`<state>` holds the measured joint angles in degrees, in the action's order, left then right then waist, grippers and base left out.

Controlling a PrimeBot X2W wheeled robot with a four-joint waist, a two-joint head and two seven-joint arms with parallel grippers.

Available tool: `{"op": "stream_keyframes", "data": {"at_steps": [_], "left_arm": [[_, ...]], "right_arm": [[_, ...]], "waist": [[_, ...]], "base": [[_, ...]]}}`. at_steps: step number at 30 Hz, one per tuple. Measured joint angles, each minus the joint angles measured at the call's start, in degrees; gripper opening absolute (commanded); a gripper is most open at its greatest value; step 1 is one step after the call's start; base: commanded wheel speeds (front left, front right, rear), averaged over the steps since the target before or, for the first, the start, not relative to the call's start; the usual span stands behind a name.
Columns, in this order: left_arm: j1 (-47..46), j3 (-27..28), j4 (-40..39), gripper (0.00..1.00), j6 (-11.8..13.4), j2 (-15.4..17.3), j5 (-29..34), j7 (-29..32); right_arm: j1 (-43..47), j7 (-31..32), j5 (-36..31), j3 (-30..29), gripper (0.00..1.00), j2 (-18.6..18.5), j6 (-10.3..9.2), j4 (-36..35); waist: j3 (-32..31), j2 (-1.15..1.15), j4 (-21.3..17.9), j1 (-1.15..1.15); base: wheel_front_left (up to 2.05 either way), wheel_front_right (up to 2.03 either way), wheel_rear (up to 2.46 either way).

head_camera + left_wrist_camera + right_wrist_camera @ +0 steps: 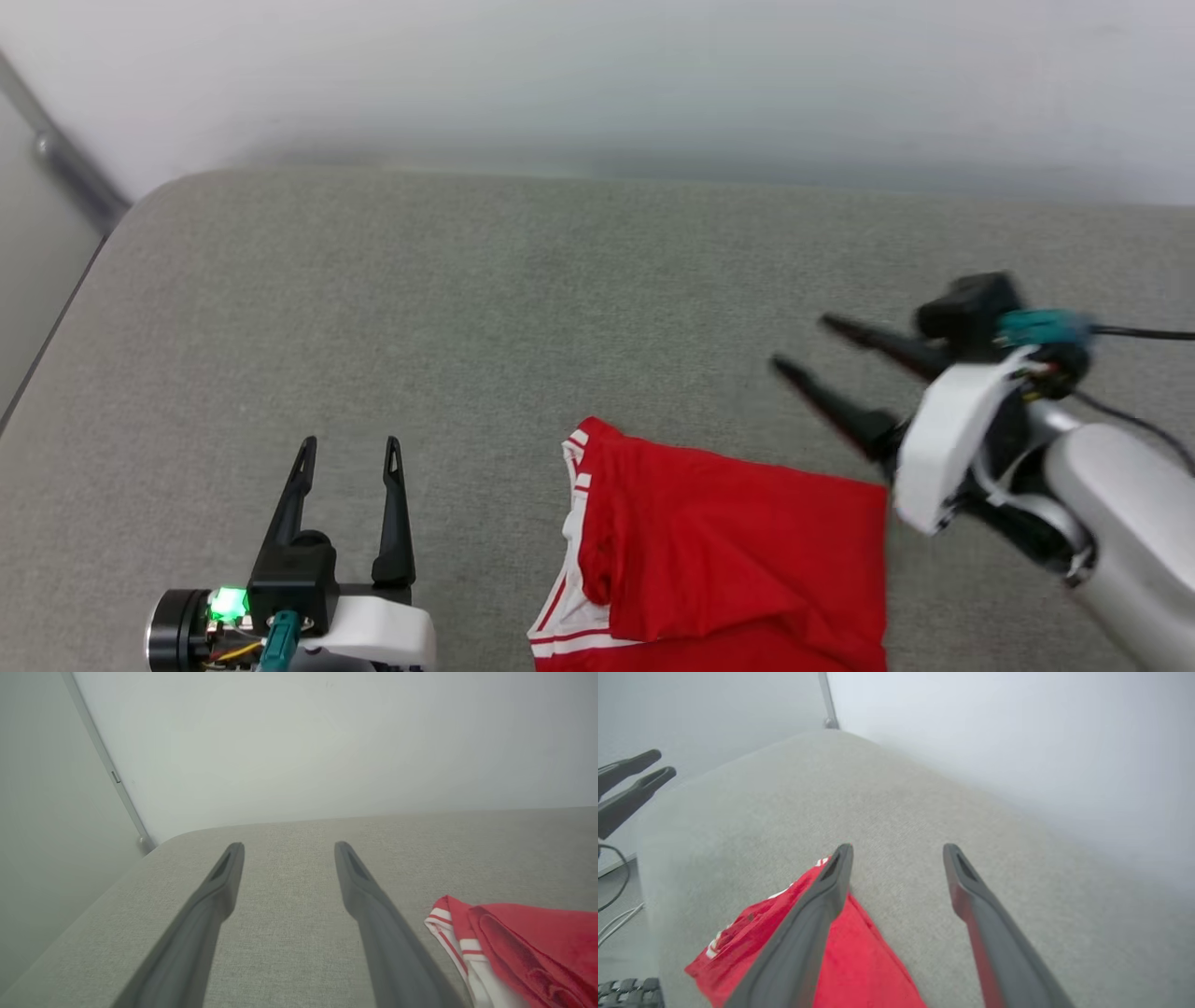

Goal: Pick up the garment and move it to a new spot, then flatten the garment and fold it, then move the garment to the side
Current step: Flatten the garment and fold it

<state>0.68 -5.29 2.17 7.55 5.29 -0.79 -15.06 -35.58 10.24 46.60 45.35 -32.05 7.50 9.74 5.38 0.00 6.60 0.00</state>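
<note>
The folded red jersey garment (738, 551) with white, red-striped sleeve trim lies on the grey fabric-covered counter (467, 280), near its front edge. The right pincer (803, 342) stands wide and empty, just beyond the garment's far right corner. The left pincer (350, 446), also wide and empty, sits apart to the garment's left.

On the upholstered surface (467, 308), toward its near edge and right of centre: the garment (728, 551), folded. Left of it, well apart: the left gripper (350, 442). Near the garment's far right corner: the right gripper (801, 342), fingers toward the left. Behind the surface: a wall (597, 75).
</note>
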Motion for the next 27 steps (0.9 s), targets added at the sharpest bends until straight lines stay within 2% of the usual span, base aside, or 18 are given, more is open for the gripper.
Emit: {"op": "stream_keyframes", "data": {"at_steps": [3, 6, 10, 15, 20, 27], "left_arm": [[1.0, 0.0, -0.2, 1.00, 0.0, 0.0, 0.1, 0.0], [2.2, 0.1, -0.4, 1.00, 0.0, 0.0, 0.1, 0.0], [3.0, 0.3, -0.7, 1.00, 0.0, 0.1, 0.1, 0.0], [4.2, 0.8, -0.9, 1.00, -0.1, 0.4, 0.1, 0.0], [4.4, 1.0, -0.9, 1.00, -0.5, 0.7, 0.1, 0.0], [5.0, 0.8, -1.2, 1.00, -0.8, 0.8, 0.1, 0.0]], "right_arm": [[2.6, -6.6, -5.1, -7.4, 1.00, -0.2, 0.00, 0.9], [6.7, -12.6, -11.4, -15.4, 1.00, 1.5, 0.01, 2.0], [13.1, -18.9, -19.5, -26.6, 1.00, 5.2, 0.00, 3.1], [21.1, -23.4, -27.8, -36.7, 1.00, 10.9, 0.00, 2.1], [28.1, -24.9, -32.9, -42.6, 1.00, 17.3, 0.00, -0.3], [35.7, -25.2, -35.8, -45.6, 1.00, 23.8, 0.00, -2.9]], "waist": [[-1.2, 0.00, -1.3, 0.00], [-2.3, 0.00, -2.6, 0.00], [-3.7, 0.00, -4.1, 0.00], [-4.9, 0.00, -5.6, -0.01], [-5.6, 0.00, -6.4, -0.01], [-6.2, 0.00, -6.4, -0.01]], "base": [[0.00, 0.00, 0.00], [0.00, 0.00, 0.00], [0.00, 0.00, 0.00], [0.00, 0.00, 0.00], [0.00, 0.00, 0.00], [0.00, 0.00, 0.00]]}}
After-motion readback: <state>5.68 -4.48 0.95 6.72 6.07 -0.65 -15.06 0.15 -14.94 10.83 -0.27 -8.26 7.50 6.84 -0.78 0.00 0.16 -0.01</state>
